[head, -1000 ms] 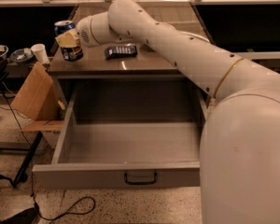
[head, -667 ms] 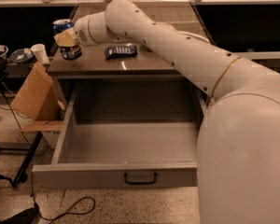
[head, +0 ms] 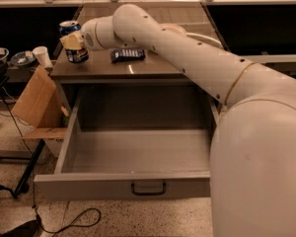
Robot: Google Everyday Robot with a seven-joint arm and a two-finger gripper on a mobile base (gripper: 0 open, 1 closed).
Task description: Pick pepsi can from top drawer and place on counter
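Observation:
The pepsi can (head: 77, 53), blue with a silver top, is upright at the left end of the counter (head: 138, 69). Its base is at or just above the counter surface; I cannot tell whether it touches. My gripper (head: 72, 40) reaches in from the right at the end of the white arm. Its beige fingers (head: 71, 39) are opening at the can's upper half. The top drawer (head: 89, 185) is pulled wide open below the counter, and nothing shows inside it. Its dark handle (head: 148, 188) is on the front panel.
A flat dark packet (head: 127, 55) lies on the counter just right of the can. An open cardboard box (head: 37, 102) leans against the cabinet's left side. A white cup (head: 42, 56) and bowls (head: 20, 59) sit further left. Cables lie on the floor (head: 74, 221).
Almost nothing differs. The gripper and can have shifted very slightly; the drawer and packet have not moved.

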